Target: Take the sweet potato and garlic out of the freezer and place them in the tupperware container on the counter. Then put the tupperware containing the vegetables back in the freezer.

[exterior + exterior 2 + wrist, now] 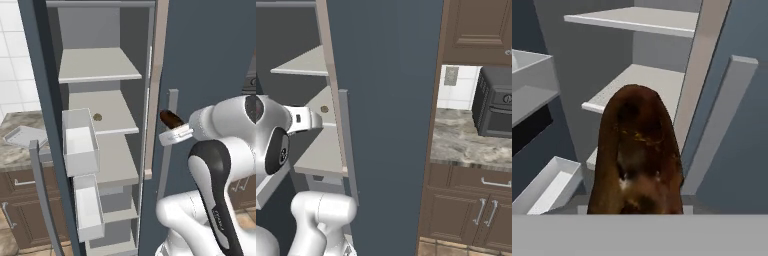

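My gripper is shut on the sweet potato, a dark reddish-brown lump that sticks up from the fingers. It hangs outside the open freezer, just right of the door frame and by the grey bar handle. In the hand view the sweet potato stands large in front. The garlic, a tiny olive-tan lump, lies on the second shelf and also shows as the garlic. The tupperware container sits on the counter at the left, beyond the open door.
The open freezer door carries two white bins and a long grey handle between me and the counter. To the right of the freezer, another counter holds a black appliance. Brown cabinets stand below.
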